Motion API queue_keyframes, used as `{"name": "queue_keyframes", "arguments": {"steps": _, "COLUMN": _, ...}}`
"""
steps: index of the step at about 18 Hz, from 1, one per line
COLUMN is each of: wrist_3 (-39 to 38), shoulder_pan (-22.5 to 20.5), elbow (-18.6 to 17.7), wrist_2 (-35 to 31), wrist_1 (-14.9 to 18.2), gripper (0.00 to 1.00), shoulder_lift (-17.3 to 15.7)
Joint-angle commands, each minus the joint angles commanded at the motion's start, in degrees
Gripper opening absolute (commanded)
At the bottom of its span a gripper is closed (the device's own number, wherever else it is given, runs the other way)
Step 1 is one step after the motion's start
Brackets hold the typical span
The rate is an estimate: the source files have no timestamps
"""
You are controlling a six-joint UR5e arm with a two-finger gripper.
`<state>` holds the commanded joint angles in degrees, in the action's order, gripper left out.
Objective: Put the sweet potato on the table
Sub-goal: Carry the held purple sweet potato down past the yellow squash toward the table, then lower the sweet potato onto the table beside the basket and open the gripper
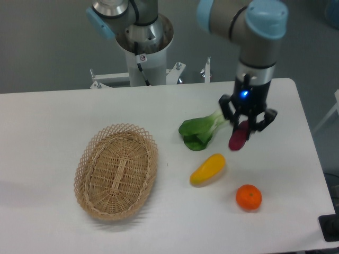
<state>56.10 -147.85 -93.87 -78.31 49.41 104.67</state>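
Pincer (242, 128) clamped on sweet potato (238, 136), hanging above tabletop (53, 111); step: carry; you next lower, release.

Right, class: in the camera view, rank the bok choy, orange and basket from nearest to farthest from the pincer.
1. The bok choy, just beside the pincer, toward the basket side.
2. The orange, toward the front edge, below the pincer in the view.
3. The basket, far across the table on the other side.
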Motion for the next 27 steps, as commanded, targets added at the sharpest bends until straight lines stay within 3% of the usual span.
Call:
{"name": "queue_keyframes", "arguments": {"steps": 6, "wrist_3": -7.49, "shoulder_pan": 5.28, "elbow": 1.66, "wrist_2": -0.35, "wrist_1": -7.22, "gripper": 0.32, "shoulder_lift": 6.23}}
{"name": "queue_keyframes", "arguments": {"steps": 10, "wrist_3": -7.32, "shoulder_pan": 8.18, "elbow": 4.65, "wrist_2": -2.72, "wrist_1": -7.93, "gripper": 0.32, "shoulder_lift": 12.47}}
{"name": "queue_keyframes", "arguments": {"steps": 14, "wrist_3": -7.49, "shoulder_pan": 9.06, "elbow": 5.36, "wrist_2": -3.43, "wrist_1": -8.28, "gripper": 0.32, "shoulder_lift": 16.96}}
{"name": "queue_keyframes", "arguments": {"steps": 21, "wrist_3": -7.14, "shoulder_pan": 10.30, "elbow": 5.54, "wrist_2": -7.20, "wrist_1": -10.91, "gripper": 0.32, "shoulder_lift": 20.92}}
{"name": "queue_keyframes", "arguments": {"steps": 27, "wrist_3": -6.70, "shoulder_pan": 10.39, "elbow": 4.75, "wrist_2": -7.21, "wrist_1": -10.92, "gripper": 0.32, "shoulder_lift": 21.37}}
